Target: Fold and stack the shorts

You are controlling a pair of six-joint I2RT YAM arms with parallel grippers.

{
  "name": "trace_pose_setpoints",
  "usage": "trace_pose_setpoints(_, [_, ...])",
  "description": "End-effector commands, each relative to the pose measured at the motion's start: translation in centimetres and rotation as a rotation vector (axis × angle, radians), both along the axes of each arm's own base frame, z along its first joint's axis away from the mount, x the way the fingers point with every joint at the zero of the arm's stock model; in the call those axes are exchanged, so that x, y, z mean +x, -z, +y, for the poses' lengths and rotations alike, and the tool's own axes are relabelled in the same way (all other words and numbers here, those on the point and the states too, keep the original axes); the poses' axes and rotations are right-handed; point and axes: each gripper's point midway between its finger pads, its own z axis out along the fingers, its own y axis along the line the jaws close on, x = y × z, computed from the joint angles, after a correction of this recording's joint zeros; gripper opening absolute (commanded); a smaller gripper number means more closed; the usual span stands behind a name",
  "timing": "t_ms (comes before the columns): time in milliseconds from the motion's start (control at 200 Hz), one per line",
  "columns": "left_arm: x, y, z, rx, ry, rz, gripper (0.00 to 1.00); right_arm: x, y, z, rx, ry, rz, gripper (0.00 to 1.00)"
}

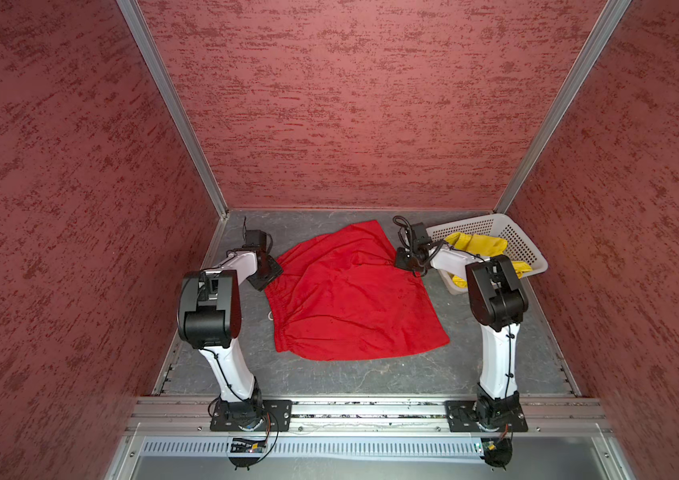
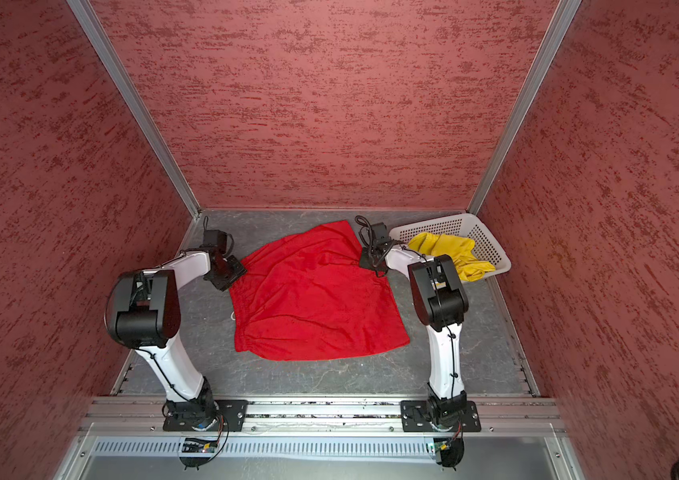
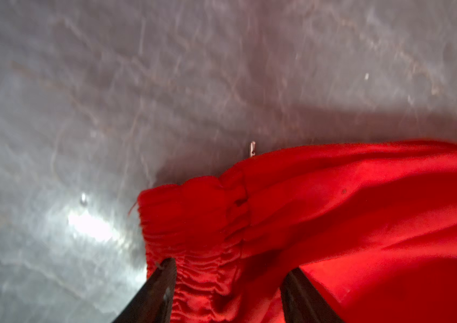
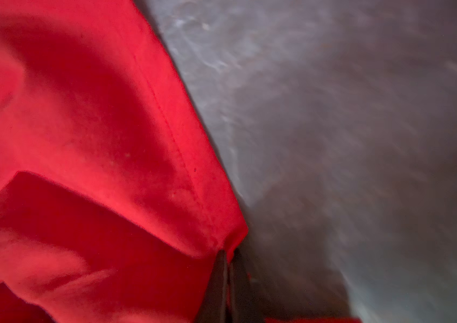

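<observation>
With the red shorts [image 1: 354,299] lying spread mid-frame on the counter [image 1: 329,374], the right fingers [image 4: 219,279] are pinching a hem corner while the left fingers [image 3: 163,282] are straddling the waistband unclenched, so lifting now could drag them lopsided.

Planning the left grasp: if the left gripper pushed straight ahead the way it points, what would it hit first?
The red shorts: their gathered waistband sits between the left gripper's open jaws, with the table probably just beneath; depth is unclear.
</observation>
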Motion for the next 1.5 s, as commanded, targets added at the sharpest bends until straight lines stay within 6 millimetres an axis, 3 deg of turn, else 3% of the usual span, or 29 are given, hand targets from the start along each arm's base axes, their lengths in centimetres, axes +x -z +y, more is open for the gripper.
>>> trace_pose_setpoints(0, [-1.4,2.1,1.9,0.051,-0.013,0.107,0.59,0.0,-0.9,-1.4,-0.010,0.090,-0.043,0.00])
trace_pose_setpoints(65, [-1.2,1.5,1.9,0.042,-0.014,0.102,0.59,0.3,-1.5,-1.0,0.005,0.084,-0.052,0.00])
trace_pose_setpoints(145, [-1.0,-0.1,1.2,0.017,-0.001,0.068,0.62,1.1,-3.0,-0.5,0.024,0.079,-0.083,0.11])
trace_pose_setpoints(346, [-0.2,-8.3,-1.8,0.007,0.075,-0.097,0.74,4.7,-10.4,1.0,0.030,0.049,-0.234,0.24])
trace_pose_setpoints(436, [0.3,-11.6,-3.1,0.014,0.099,-0.183,0.78,6.1,-12.1,2.7,0.032,0.016,-0.276,0.32])
trace_pose_setpoints(511, [0.8,-12.7,-4.6,-0.013,0.124,-0.220,0.78,7.2,-12.1,5.2,0.042,-0.035,-0.279,0.38])
trace_pose_setpoints(516, [0.9,-12.7,-4.7,-0.015,0.126,-0.220,0.78,7.2,-11.3,5.3,0.038,-0.039,-0.264,0.39])
trace_pose_setpoints(586, [1.2,-12.0,-6.0,-0.040,0.150,-0.208,0.68,8.0,-10.6,7.9,0.035,-0.094,-0.261,0.45])
trace_pose_setpoints(651, [1.3,-10.5,-6.7,-0.051,0.161,-0.176,0.51,8.8,-9.6,10.1,0.034,-0.134,-0.251,0.46])
trace_pose_setpoints(721, [1.2,-8.8,-7.1,-0.067,0.163,-0.137,0.41,9.6,-8.7,11.9,0.049,-0.164,-0.242,0.46])
trace_pose_setpoints(982, [1.4,-4.5,-6.9,-0.068,0.153,-0.080,0.38,12.1,-5.6,13.9,0.071,-0.180,-0.231,0.47])
trace_pose_setpoints(1092, [1.3,-2.6,-6.1,-0.062,0.135,-0.042,0.38,13.0,-3.6,13.4,0.059,-0.158,-0.215,0.48])
trace_pose_setpoints(1217, [1.0,-0.5,-5.0,-0.060,0.098,-0.003,0.38,14.0,-1.4,11.2,0.067,-0.084,-0.184,0.50])
trace_pose_setpoints(1493, [-0.9,3.3,-2.4,-0.037,0.057,0.093,0.36,15.9,0.6,5.7,0.101,0.055,-0.156,0.54])
